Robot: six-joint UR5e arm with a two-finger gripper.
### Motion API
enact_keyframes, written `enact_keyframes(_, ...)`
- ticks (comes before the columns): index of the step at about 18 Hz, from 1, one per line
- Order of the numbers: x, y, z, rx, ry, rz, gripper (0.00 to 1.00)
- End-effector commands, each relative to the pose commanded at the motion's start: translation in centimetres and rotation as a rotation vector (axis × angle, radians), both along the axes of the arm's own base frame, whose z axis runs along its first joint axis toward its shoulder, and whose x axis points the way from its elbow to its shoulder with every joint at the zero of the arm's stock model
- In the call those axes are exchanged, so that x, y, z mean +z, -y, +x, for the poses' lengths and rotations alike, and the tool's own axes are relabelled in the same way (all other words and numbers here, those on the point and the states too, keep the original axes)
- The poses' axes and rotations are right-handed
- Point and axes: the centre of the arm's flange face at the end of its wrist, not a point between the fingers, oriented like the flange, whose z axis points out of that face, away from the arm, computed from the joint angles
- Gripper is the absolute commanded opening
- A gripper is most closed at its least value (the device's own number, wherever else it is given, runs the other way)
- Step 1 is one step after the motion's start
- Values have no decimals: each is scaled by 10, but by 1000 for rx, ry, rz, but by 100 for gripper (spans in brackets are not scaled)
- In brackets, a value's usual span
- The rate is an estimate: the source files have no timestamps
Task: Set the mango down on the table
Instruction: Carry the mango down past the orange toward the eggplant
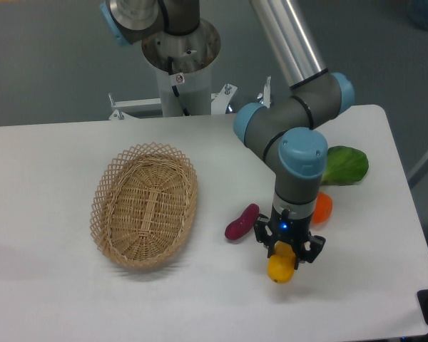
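The mango [280, 269] is a yellow fruit with an orange tint, just above the white table [50, 299] near its front right. My gripper [286, 254] points down at a slight tilt over it, its dark fingers [265, 239] on either side of the fruit's upper part. The fingers hold the mango. The arm's wrist hides the top of the mango.
An oval wicker basket [144, 204] lies empty at the left centre. A purple oblong vegetable [241, 221] lies just left of the gripper. A round orange fruit [322, 207] and a green leafy piece [344, 164] sit behind the wrist on the right.
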Motion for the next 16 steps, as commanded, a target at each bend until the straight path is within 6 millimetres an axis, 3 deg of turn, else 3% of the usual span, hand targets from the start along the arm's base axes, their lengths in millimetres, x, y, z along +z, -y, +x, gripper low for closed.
enact_keyframes(11, -12, -3, 10, -12, 19, -13, 47)
enact_keyframes(13, -11, -3, 10, -12, 16, -12, 59)
enact_keyframes(16, -6, -5, 7, -12, 6, -5, 92)
